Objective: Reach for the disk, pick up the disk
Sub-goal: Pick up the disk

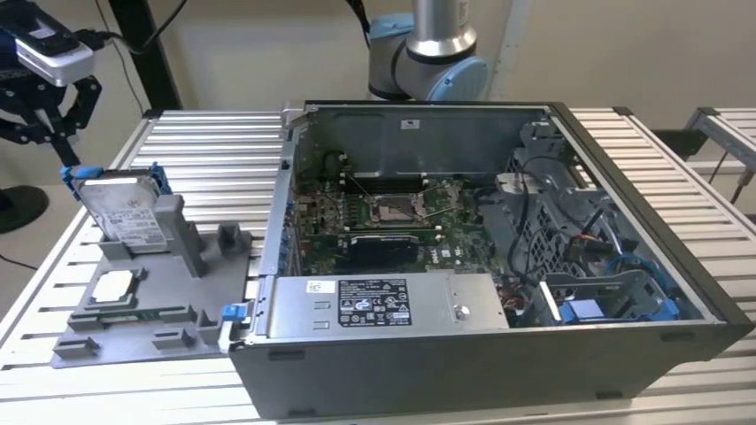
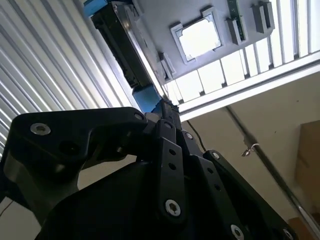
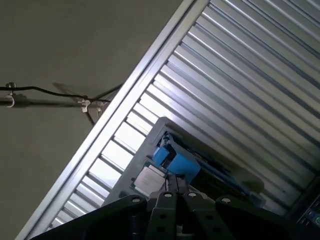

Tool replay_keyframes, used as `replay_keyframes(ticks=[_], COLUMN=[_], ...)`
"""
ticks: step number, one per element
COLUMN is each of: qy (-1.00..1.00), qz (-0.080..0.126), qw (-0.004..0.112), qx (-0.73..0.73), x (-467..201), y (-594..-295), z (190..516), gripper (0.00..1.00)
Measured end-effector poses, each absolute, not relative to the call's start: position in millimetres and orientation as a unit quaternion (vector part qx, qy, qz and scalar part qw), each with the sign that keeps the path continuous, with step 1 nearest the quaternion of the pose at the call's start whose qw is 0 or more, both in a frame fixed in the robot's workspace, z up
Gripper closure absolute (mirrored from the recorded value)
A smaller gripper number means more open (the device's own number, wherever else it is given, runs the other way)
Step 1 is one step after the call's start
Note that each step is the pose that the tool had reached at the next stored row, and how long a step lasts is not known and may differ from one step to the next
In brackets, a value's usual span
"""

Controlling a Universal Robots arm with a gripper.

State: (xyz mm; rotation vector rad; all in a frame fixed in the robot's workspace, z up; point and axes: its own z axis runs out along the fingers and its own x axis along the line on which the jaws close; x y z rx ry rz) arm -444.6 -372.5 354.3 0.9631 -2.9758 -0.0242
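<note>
Disk (image 1: 119, 212) upright in grey holder (image 1: 165, 235) on slatted desk (image 1: 201, 142), at exterior view's left of open computer case (image 1: 473, 354); hand (image 1: 59, 146) just above disk's blue-bracketed top edge. In second wrist view, hand (image 2: 167, 112) at disk (image 2: 120, 45) bracket. In first wrist view, hand (image 3: 176, 195) right by disk (image 3: 175, 162). Hand closed.

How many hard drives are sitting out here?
1. The disk stands on edge in the grey holder at the exterior view's left, beside the open computer case. More may be hidden inside the case.
</note>
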Motion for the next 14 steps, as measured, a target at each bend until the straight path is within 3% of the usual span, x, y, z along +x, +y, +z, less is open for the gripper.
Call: replay_keyframes(ticks=[14], qy=[-0.906], qz=[-0.005], qw=[0.006], qx=[0.424], x=[-444.7], y=[-372.4], z=[354.2], gripper=[1.00])
